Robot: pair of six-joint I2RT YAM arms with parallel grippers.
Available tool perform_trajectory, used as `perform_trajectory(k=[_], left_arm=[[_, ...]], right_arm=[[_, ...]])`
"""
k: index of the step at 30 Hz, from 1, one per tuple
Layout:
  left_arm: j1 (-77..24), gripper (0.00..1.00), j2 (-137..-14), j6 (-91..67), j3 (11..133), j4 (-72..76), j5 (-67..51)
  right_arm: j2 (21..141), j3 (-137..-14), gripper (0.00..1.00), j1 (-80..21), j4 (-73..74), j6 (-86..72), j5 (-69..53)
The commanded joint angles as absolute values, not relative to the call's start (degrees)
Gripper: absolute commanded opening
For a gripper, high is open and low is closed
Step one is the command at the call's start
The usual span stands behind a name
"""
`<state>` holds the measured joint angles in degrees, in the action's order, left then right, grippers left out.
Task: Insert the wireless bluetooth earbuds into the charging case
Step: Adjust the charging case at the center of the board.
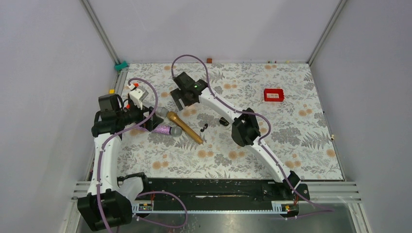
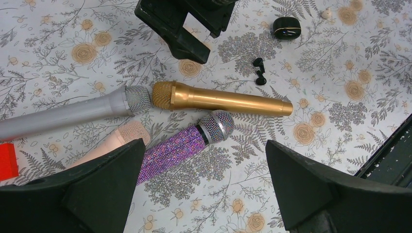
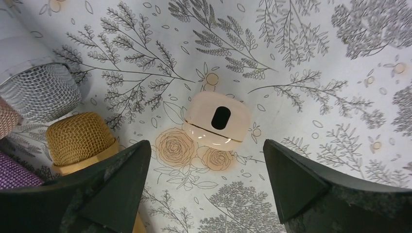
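Note:
Two tiny black earbuds lie loose on the floral mat, close together; they also show in the left wrist view. The glossy black charging case lies closed just right of them and shows in the left wrist view. My right gripper is open and empty, left of and beyond the earbuds, hovering over a cream-pink rounded object; its jaws stand wide apart. My left gripper is open and empty over the microphones, left of the earbuds.
Several microphones lie between the grippers: gold, silver, purple glitter and pink. The gold one's tail ends next to the earbuds. A red box sits at the back right. A small cream piece lies beyond the case.

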<state>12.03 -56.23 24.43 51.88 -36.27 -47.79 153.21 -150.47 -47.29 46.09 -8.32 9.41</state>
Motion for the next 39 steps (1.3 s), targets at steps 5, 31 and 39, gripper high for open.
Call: perform_trajectory(k=[5,31,39], left_arm=[[12.4,0.99,-55.4,25.1,51.3,-34.2,-49.1],[13.0,0.98,-54.0,25.7,50.8,-34.1,-49.3],[12.9,0.99,-53.8,25.9,50.6,-34.1,-49.9]], right_arm=[[147.4,-148.4,0.99,-48.9,37.8,5.2,15.5],[155.9,-138.5,1.0,-52.8,21.0,48.7,30.2],[149.8,-134.3,0.94,-50.6,33.2,37.9,24.7]])
